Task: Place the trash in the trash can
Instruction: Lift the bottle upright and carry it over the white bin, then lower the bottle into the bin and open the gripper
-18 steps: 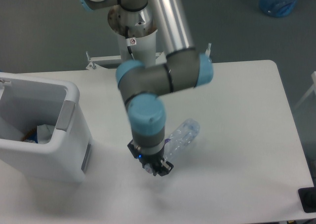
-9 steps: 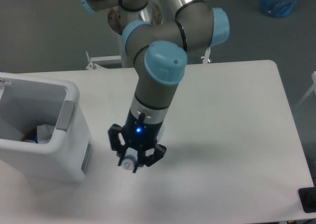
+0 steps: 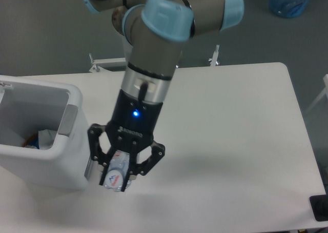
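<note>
Bottle (image 3: 117,174) mostly hidden in gripper (image 3: 121,172) (fingers clamped on it), just beside trash can (image 3: 61,163) wall; table (image 3: 246,140) open rightward.

White table (image 3: 246,140) spreads beneath and to right of tool. Blue translucent object (image 3: 290,1) on grey floor (image 3: 46,33), far up and right. Small black item (image 3: 320,207) at table's lower right corner.
</note>
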